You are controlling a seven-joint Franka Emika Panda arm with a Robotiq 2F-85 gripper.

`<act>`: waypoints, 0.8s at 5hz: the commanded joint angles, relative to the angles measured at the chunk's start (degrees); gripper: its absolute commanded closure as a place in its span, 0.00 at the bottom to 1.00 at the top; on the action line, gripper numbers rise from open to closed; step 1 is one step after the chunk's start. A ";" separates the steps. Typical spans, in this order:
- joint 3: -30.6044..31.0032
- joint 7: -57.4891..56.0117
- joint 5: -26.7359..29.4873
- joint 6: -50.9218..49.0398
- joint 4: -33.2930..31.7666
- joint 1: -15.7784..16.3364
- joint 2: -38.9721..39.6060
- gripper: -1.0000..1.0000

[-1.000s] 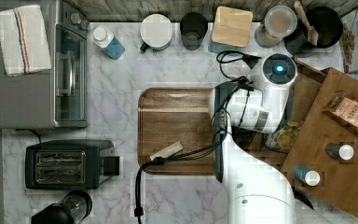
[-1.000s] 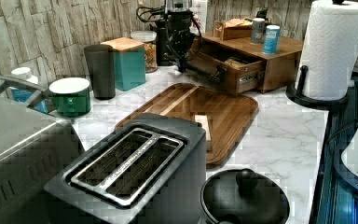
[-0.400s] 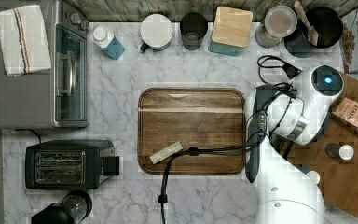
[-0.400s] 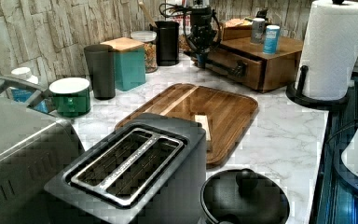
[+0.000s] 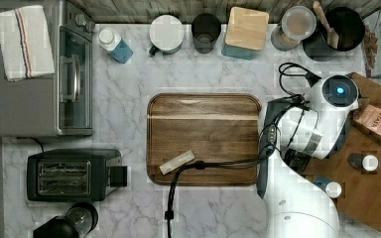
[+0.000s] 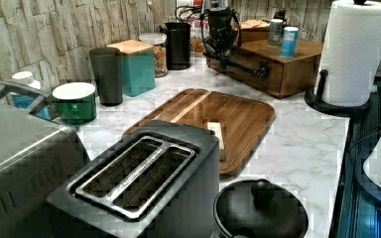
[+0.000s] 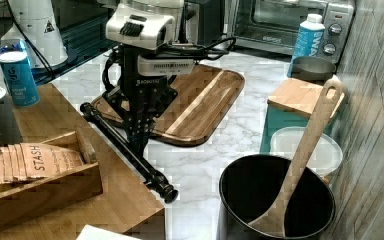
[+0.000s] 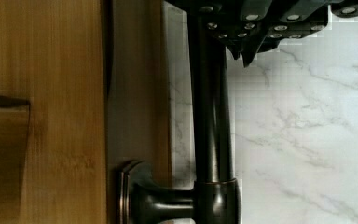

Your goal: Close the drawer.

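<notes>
We see the marble counter (image 5: 129,124) with the wooden cabinet (image 6: 297,64) at the top view's right. Its drawer (image 6: 245,67) sits pushed in, front flush with the cabinet face in the left view, the dark bar handle (image 7: 125,147) standing off the front. The cutting board (image 5: 203,139) lies mid-counter with a small pale stick (image 5: 177,162) on it.

The gripper (image 7: 139,135) points down at the bar handle; its fingers (image 7: 132,125) sit right at the bar, but we cannot tell whether they clasp it or have let go.

On top of the cabinet, an open wooden tray (image 7: 45,185) holds Stash tea packets (image 7: 37,159), standing on edge. A blue can (image 7: 19,77) stands near it.

Along the wall, the black pot (image 7: 275,205) holds a wooden spoon (image 7: 305,150), leaning on its rim. Beside it sit a lidded clear jar (image 5: 297,27), a teal canister with wooden lid (image 5: 245,32) and a dark cup (image 5: 206,32).
</notes>
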 commanded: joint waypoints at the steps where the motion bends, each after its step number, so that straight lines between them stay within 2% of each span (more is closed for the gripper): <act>1: -11.25 2.07 -1.98 1.31 -1.15 -8.68 -2.95 1.00; 4: -12.10 1.75 -1.46 1.37 -1.16 -7.90 -2.82 1.00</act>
